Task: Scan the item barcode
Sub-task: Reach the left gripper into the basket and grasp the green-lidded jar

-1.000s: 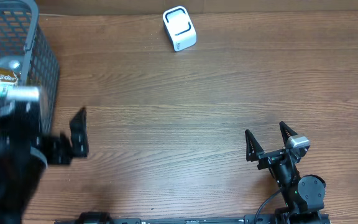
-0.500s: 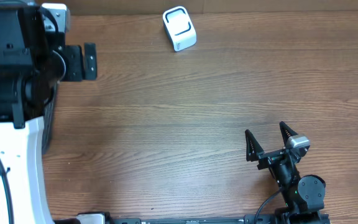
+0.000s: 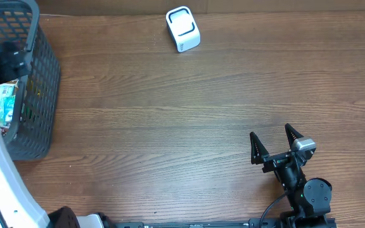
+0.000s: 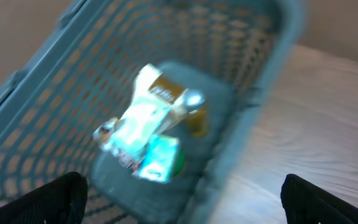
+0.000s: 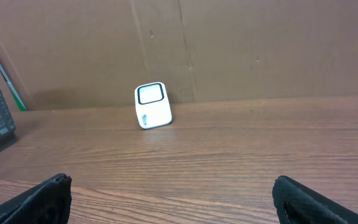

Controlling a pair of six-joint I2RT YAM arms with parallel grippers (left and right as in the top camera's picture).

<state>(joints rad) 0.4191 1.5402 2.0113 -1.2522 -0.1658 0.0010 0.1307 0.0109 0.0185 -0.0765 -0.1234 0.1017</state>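
- The items [image 4: 146, 127] are lying in a loose heap on the floor of the grey mesh basket [image 3: 43, 82], which is standing at the far left corner of the wooden table [image 3: 170, 126].
- The left wrist view is blurring them. A pale pouch [image 4: 143, 112] with a brown-and-gold top is lying uppermost and slanting across the pile. A green packet [image 4: 160, 160] is peeking out beneath it, touching its lower end. Something silvery and crumpled is showing at the pile's left side. The blur is hiding any printing or barcode.
- The left gripper [image 4: 182, 186] is hovering above the basket's open top, its fingers spreading wide and gripping nothing.
- The right gripper [image 3: 274, 149] is hanging well above the table's near right, its jaws also standing wide and empty.
- The scanner [image 3: 182, 28], a small white box with a dark-rimmed window, is standing at the far edge, well apart from the basket.
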